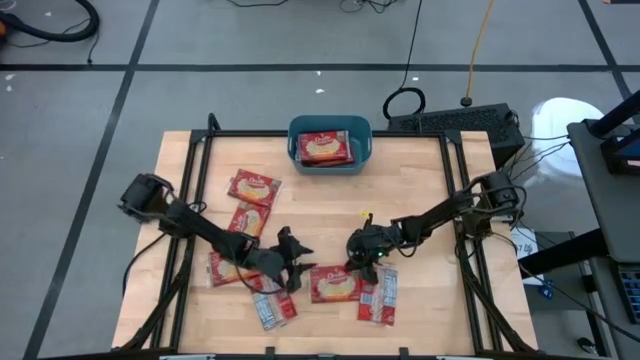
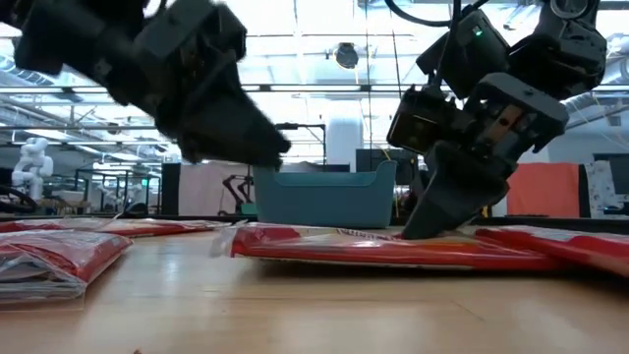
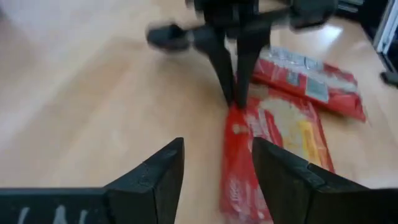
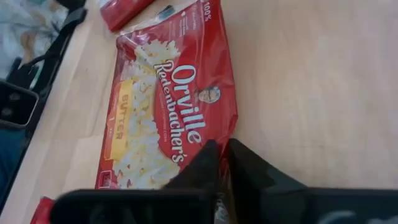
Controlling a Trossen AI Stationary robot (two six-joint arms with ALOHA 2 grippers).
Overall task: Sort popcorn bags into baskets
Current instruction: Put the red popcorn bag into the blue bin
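A wooden table framed by black rails stands on a grey tiled floor, with a keyboard just off its far right corner. The teal basket is set at the middle of the far edge, and at least one popcorn bag is already seen inside it, so the sorting is judged only begun. The remaining bags are scattered flat over the left half and along the near edge of the table, several well apart from the basket. The right gripper is found at the near middle, its fingers pinched together on the corner of a label-up bag; the right wrist view shows the fingers meeting at that bag's edge, presumably because a flat packet offers no other purchase. The left gripper is held just beside the same bag's opposite side, its fingers partly spread and holding nothing. Its placement suggests support or waiting; which is intended cannot be determined.
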